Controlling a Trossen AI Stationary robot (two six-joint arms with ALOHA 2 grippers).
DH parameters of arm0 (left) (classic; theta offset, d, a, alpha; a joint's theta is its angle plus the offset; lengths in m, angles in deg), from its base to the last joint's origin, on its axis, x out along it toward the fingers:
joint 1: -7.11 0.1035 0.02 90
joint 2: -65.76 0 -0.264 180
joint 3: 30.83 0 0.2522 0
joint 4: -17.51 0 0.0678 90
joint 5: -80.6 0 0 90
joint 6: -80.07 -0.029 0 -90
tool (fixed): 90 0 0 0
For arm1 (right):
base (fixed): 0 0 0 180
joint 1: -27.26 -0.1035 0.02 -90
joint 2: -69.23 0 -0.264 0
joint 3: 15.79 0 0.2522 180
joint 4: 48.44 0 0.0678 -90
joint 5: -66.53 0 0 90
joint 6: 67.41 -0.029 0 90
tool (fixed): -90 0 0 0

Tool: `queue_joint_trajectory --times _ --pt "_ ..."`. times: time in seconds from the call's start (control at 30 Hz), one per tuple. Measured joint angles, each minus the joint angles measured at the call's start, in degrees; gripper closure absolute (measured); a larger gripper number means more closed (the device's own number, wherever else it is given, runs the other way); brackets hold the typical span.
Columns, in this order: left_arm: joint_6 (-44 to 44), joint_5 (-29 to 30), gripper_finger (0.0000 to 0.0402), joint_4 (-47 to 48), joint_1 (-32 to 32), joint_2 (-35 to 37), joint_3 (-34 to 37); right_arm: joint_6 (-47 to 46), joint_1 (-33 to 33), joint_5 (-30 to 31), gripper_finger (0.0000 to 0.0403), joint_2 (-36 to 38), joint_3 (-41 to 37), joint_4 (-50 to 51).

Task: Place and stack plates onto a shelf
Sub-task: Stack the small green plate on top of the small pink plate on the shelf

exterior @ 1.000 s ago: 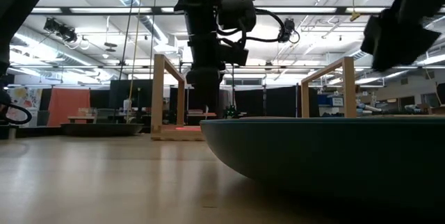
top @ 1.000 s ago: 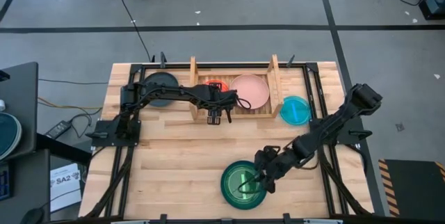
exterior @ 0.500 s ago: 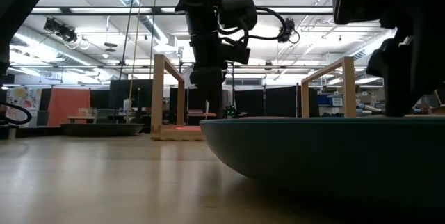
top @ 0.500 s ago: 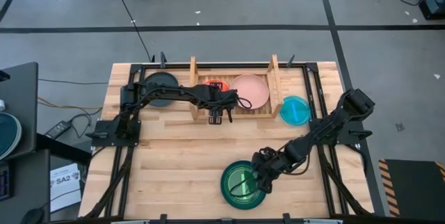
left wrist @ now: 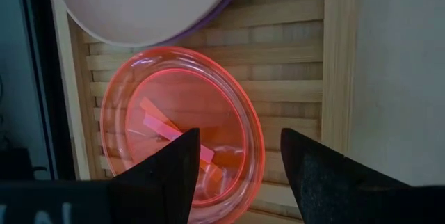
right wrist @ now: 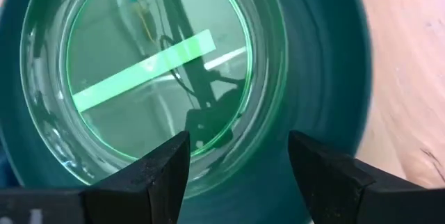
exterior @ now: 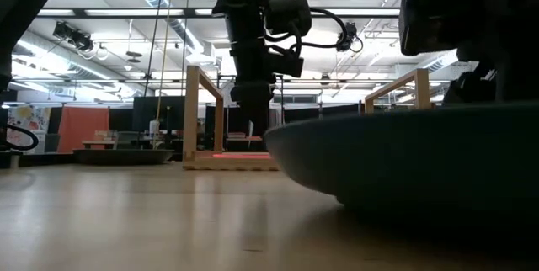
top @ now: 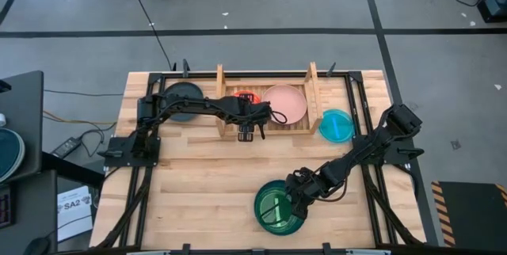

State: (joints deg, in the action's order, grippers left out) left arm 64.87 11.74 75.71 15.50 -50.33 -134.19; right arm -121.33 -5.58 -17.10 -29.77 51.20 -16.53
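A dark green-teal plate (top: pixel 273 209) lies near the table's front edge and fills the low view (exterior: pixel 404 162). My right gripper (top: pixel 295 200) is open at the plate's right rim, with one finger over the inside (right wrist: pixel 160 175) and one over the outer wall (right wrist: pixel 327 175). My left gripper (top: pixel 247 134) is open and empty above the shelf's (top: pixel 310 89) near edge. Below it, a translucent orange plate (left wrist: pixel 181 133) rests on the slats. A pink plate (top: pixel 285 103) rests beside it on a purple plate, of which only an edge (left wrist: pixel 221 10) shows. My right gripper comes from above and stands astride the plate's right rim (right wrist: pixel 240 130), one finger inside and one outside. The plate's right side stands raised in the low view, and its bottom is on the table. Which finger touches the rim I cannot tell.
A translucent cyan plate (top: pixel 337 125) lies on the table just right of the shelf. A dark plate (top: pixel 182 97) lies at the far left beside the left arm's base. Bare tabletop (top: pixel 206 184) runs between the shelf and the front edge.
My right gripper has come down onto the green-teal plate's right rim. The plate has tipped and shifted a little toward the table's right. In the low view its rim now stands higher and slants up to the right.
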Motion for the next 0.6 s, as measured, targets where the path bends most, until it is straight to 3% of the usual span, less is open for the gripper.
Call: queue_joint_trajectory --times 0.6 --pt "0.02 0.00 0.0196 0.04 0.02 0.00 0.00 0.44 -0.02 -0.02 0.0155 -1.77 0.00 -1.39"
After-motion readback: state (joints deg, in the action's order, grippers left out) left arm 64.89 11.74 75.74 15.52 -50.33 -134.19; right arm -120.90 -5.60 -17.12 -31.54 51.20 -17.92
